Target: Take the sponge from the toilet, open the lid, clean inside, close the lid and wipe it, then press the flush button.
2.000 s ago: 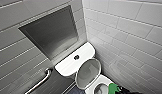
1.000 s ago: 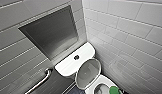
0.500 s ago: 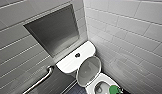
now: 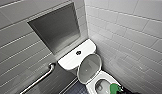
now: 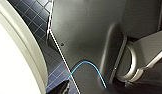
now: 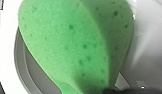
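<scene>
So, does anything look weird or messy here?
Nothing looks spilled or broken. The one odd sight is the green sponge over the open toilet, held by the right tool.

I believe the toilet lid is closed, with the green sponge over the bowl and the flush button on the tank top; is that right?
Not quite: the head view shows the lid raised, leaning back toward the tank. The sponge is over the bowl and the flush button is on the tank top.
</scene>
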